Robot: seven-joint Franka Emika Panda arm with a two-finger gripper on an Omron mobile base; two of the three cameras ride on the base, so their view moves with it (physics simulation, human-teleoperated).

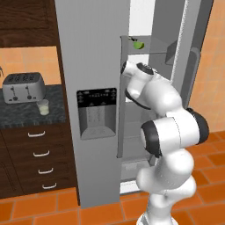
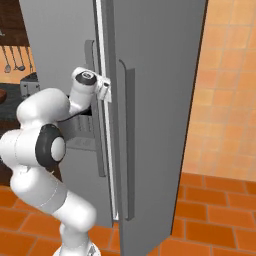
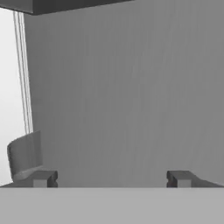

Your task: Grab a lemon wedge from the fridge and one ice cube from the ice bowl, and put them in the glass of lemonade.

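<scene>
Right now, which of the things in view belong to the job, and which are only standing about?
Belong to the job:
- fridge, right door open
- lemon wedge on a shelf inside
- glass of lemonade on the counter
- tool, open, empty

Only standing about:
- toaster
- drawers
- hanging utensils

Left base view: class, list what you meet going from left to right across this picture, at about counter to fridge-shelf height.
Toaster → glass of lemonade → black dispenser panel in the closed fridge door → lemon wedge on a shelf inside the open fridge → the swung-open door.
</scene>
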